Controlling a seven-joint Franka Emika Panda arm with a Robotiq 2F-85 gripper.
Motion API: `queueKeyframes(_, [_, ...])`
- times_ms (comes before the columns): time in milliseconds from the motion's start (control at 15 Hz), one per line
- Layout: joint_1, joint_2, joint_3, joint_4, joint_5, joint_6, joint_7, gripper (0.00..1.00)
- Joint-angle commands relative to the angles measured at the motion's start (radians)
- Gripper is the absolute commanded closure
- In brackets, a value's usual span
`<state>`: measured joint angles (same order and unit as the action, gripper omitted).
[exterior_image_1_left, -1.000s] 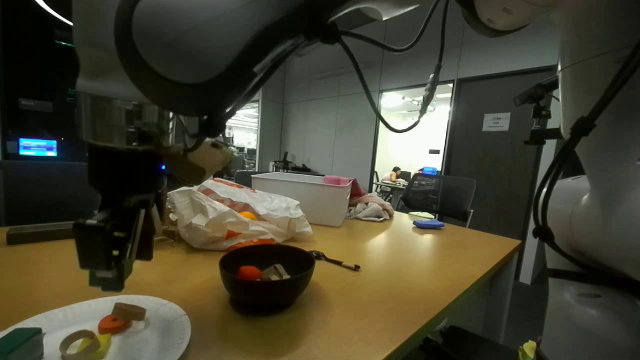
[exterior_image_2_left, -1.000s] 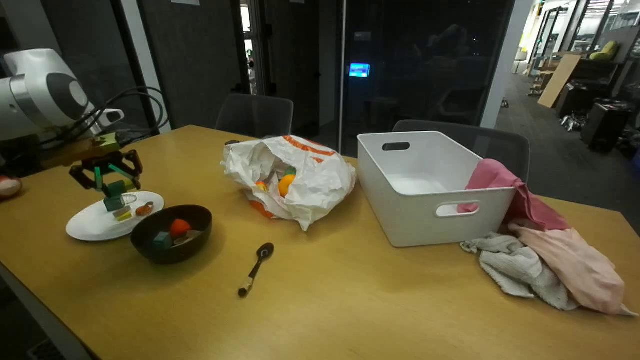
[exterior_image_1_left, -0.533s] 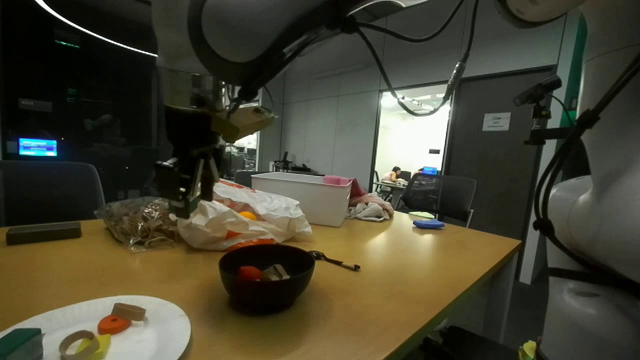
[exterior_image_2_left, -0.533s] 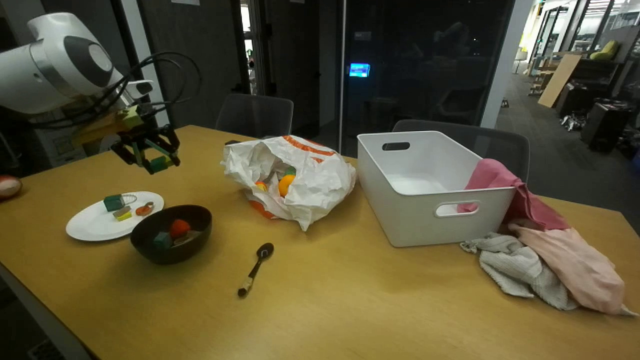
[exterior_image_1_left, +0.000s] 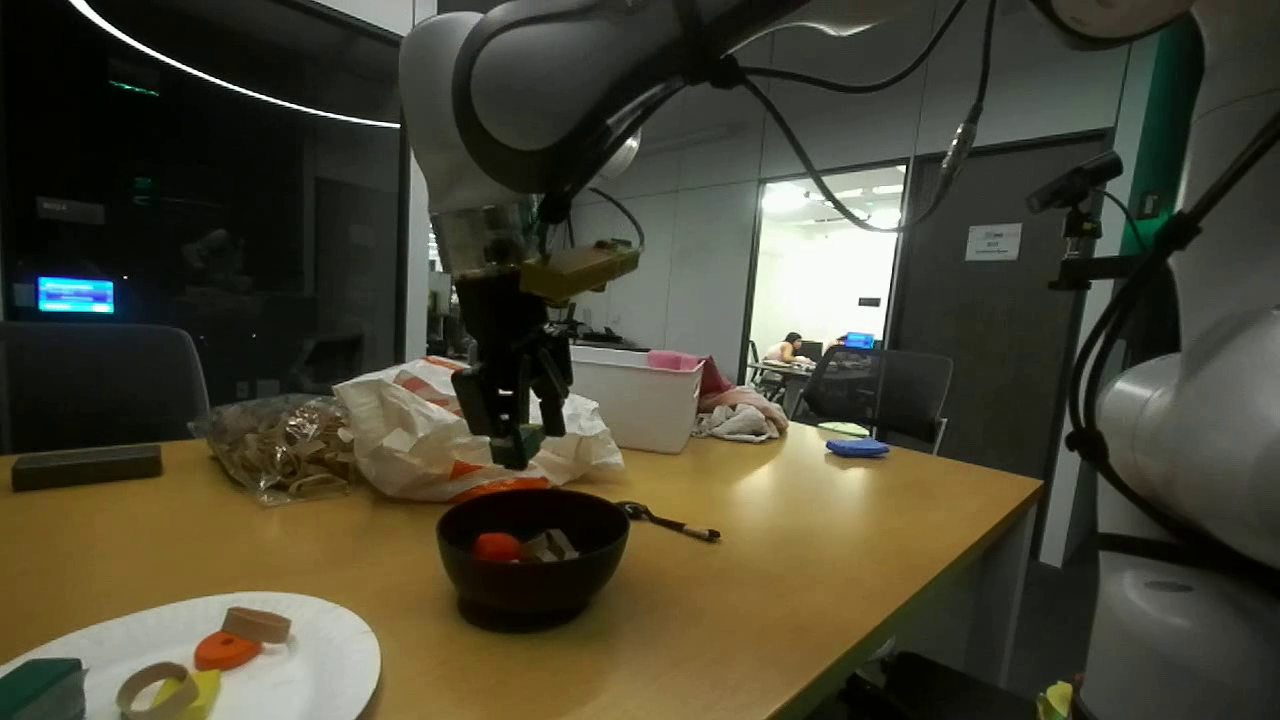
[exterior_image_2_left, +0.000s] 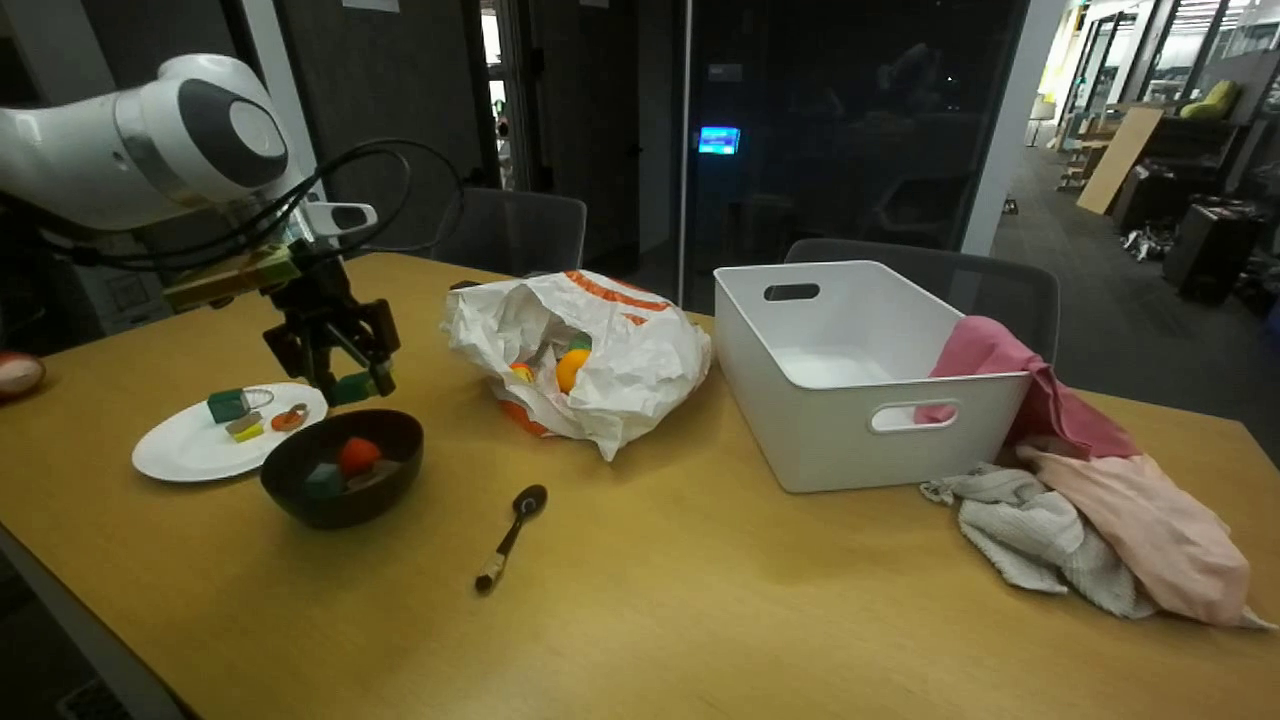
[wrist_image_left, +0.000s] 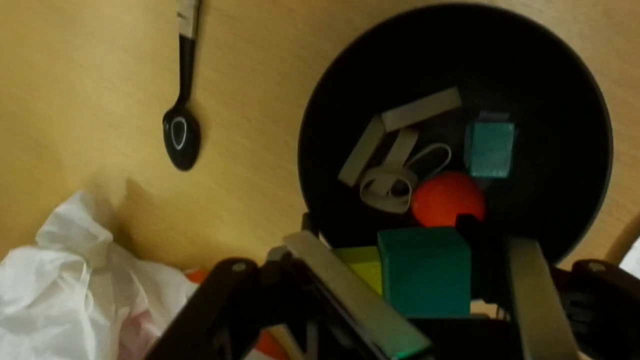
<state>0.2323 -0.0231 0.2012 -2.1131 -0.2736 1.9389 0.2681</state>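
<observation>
Since a second ago, the arm (exterior_image_2_left: 160, 150) has swung the gripper (exterior_image_2_left: 355, 388), with its green block (wrist_image_left: 427, 272), away from over the plate (exterior_image_2_left: 165, 450), and we now see both above the bowl (exterior_image_1_left: 530, 585); everything else round the bowl lies as it did.

The table (exterior_image_2_left: 640, 620) spreads all round the bowl. Well behind the bowl, in an exterior view, stands a door (exterior_image_1_left: 1010, 335) with a sign (exterior_image_1_left: 994, 242) whose printed lines are too small for us to read; a blue screen (exterior_image_1_left: 75, 295), also well beyond the bowl, is just as illegible to us. Well apart from the bowl sits the bin (exterior_image_2_left: 840, 435), with a pink cloth (exterior_image_2_left: 985, 350) over its edge. Nearer the bowl lies the bag (exterior_image_2_left: 650, 370), its orange print too creased for us to make out. The plate is just beside the bowl, bearing a second green block (exterior_image_1_left: 42, 690), a yellow block (exterior_image_1_left: 207, 688), an orange piece (exterior_image_1_left: 228, 650) and tan rings (exterior_image_1_left: 258, 625). The spoon (wrist_image_left: 186, 72) lies near the bowl. Inside the bowl we see a red ball (wrist_image_left: 447, 197), a teal block (wrist_image_left: 492, 150) and tan strips (wrist_image_left: 422, 107). Above the bowl, the gripper's fingers stand part-way apart, closed on the green block, with a yellow piece (wrist_image_left: 364, 262) beside it.
</observation>
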Motion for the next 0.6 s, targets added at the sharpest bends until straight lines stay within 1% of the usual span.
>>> queueKeyframes(0, [-0.019,-0.023,-0.003,-0.041,0.064,-0.043,0.005,0.57])
queueKeyframes(67, [-0.023,-0.021,-0.004,-0.047,0.072,-0.043,0.006,0.24])
queueKeyframes(133, [-0.027,-0.019,-0.005,-0.051,0.078,-0.044,0.008,0.06])
queueKeyframes(200, [-0.030,-0.018,-0.005,-0.053,0.086,-0.044,0.008,0.02])
queueKeyframes(267, [-0.032,-0.018,-0.005,-0.054,0.098,-0.044,0.007,0.00])
queueKeyframes(533, [-0.020,-0.015,0.012,-0.035,0.120,-0.034,0.008,0.00])
